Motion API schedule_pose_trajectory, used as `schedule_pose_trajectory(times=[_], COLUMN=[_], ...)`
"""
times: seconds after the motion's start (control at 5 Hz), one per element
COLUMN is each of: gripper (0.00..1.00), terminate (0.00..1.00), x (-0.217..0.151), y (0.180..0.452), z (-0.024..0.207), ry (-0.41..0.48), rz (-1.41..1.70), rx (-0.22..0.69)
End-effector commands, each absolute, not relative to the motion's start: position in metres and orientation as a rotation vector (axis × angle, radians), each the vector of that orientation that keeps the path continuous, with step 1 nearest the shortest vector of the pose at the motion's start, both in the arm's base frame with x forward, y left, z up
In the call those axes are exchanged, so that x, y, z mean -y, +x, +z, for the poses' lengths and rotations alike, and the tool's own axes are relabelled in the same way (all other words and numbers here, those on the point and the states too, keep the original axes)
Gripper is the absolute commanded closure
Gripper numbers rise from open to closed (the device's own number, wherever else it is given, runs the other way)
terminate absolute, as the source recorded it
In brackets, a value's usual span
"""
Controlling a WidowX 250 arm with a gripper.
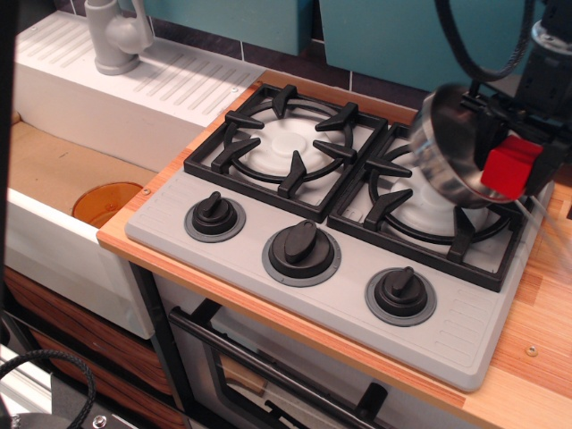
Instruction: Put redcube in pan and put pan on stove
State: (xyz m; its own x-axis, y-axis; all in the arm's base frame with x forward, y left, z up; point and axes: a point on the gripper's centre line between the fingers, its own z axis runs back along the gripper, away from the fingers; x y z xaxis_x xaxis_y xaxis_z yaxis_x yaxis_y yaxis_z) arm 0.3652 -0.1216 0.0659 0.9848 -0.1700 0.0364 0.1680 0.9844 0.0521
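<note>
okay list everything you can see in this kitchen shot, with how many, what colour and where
stove: one, light grey, on the wooden counter
burner grates: two, black, atop the stove
knobs: three, black, along the stove's front
pan: one, shiny steel, tipped up and blurred over the right burner
redcube: one, red, between the jaws at the pan's right
sink: one, white, left of the counter
faucet: one, grey, behind the sink
orange disc: one, in the sink
gripper: one, black, upper right, holding the redcube
</note>
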Motion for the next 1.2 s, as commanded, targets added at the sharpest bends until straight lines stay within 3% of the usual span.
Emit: schedule_pose_trajectory(times=[0.0,0.4,0.8,1.0], gripper=[0.0,0.0,0.0,0.0], terminate=[0.0,0.0,0.0,0.0], x=[0.115,0.112,0.106,0.11], y=[0.377,0.373,0.361,0.356], z=[0.096,0.101,0.153,0.167], ry=[0.001,0.001,0.052,0.057], rz=[-0.191,-0.193,-0.168,-0.16], rx=[0.133,0.122,0.051,0.034])
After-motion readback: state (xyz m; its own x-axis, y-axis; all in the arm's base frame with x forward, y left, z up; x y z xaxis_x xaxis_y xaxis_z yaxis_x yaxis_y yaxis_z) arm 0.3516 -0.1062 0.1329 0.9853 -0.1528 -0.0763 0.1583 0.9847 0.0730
